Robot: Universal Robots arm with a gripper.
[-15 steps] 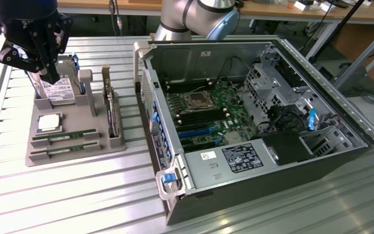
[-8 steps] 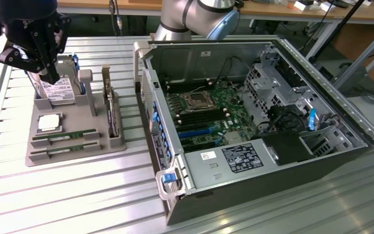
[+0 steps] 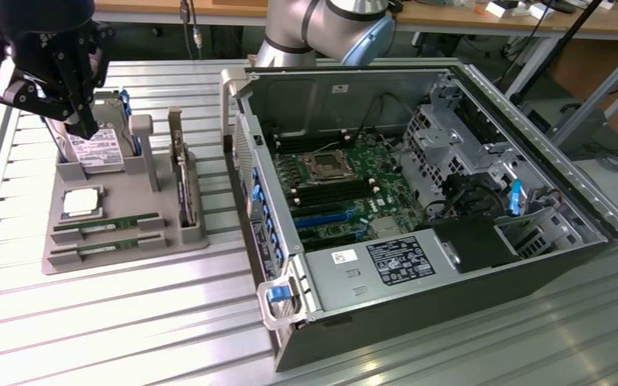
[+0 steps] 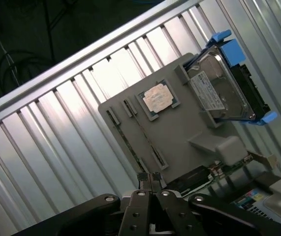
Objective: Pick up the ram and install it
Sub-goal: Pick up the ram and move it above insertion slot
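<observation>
while the claw [image 3: 81, 126] hangs high above the near end of the grey tray [image 3: 126, 197], off to the side of the hard drive [image 3: 96, 151], i read it as closed. in the wrist view its fingertips [image 4: 143, 178] press together with nothing that i can see between them. the ram [image 3: 106, 223] sits on edge in a slot at the tray's near end, and a second stick [image 3: 105, 245] lies parallel just beside it. both are well below the claw. the processor chip [image 3: 81, 203] lies flat between the hard drive and the ram. an expansion card [image 3: 183, 189] stands upright along the tray's edge on the exterior view's right. beyond it the open computer case [image 3: 320, 96] lies on the slatted table [image 3: 126, 330], its motherboard [image 3: 341, 185] exposed.
</observation>
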